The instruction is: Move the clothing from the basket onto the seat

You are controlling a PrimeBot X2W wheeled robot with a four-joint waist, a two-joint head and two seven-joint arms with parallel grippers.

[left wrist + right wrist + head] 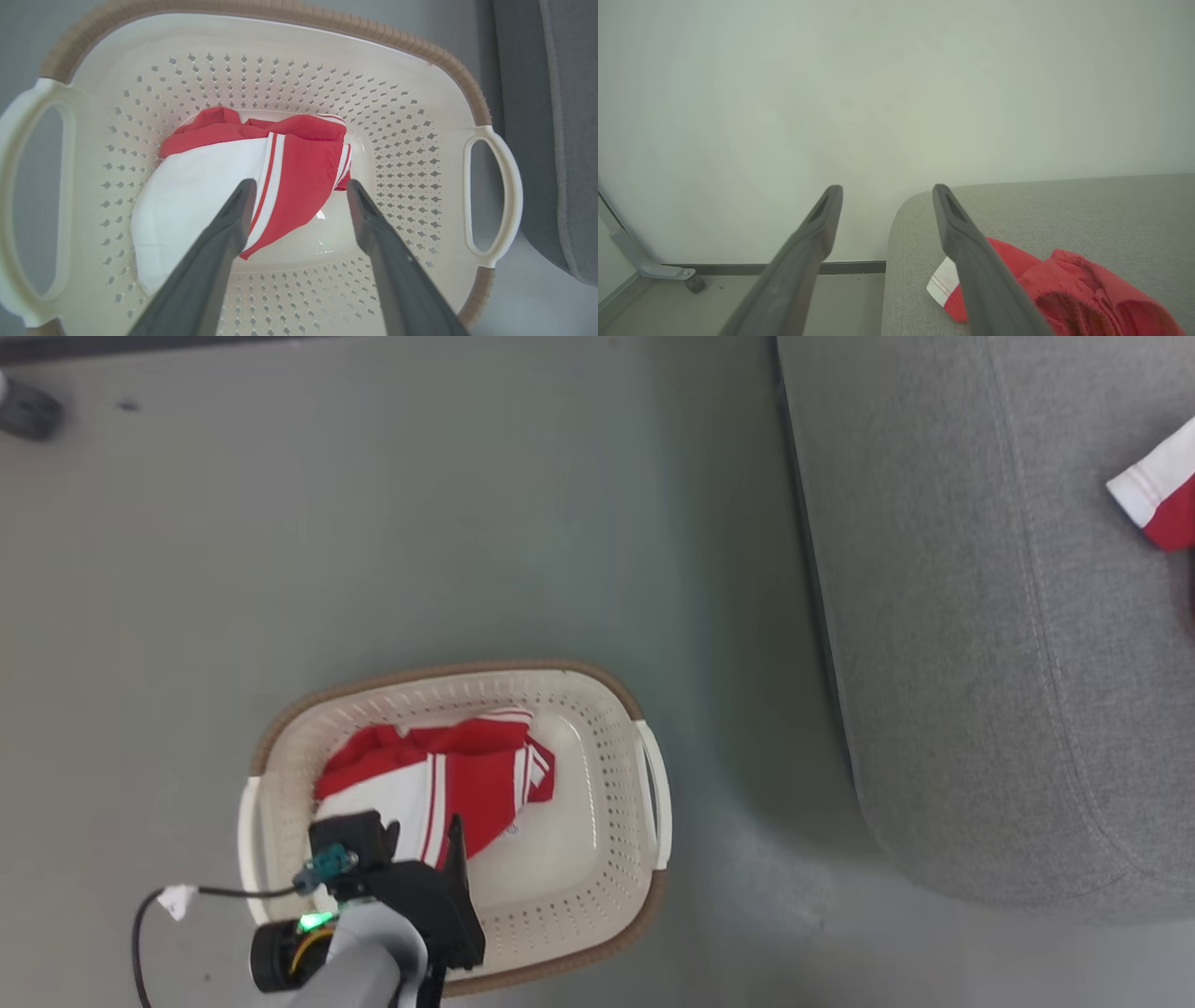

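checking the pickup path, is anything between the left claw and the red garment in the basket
Nothing visible stands in the way. The left claw hangs open straight over the red garment, which lies uncovered in the basket, with no other item on top of it.

Basket [280, 70]: cream plastic, smooth, slight gloss, perforated walls; brown ribbed rim [373, 32]. Clothing [303, 163]: thin red cloth, faint sheen; white lining [196, 186] matt. Sofa [980, 616]: grey woven fabric, coarse, matt, stitched seams. Floor [467, 523]: smooth, matt.

Right end effector [886, 191], fingers wide apart, before a pale wall [878, 93]; red clothing [1064, 284] crumpled on the grey seat [1064, 210].
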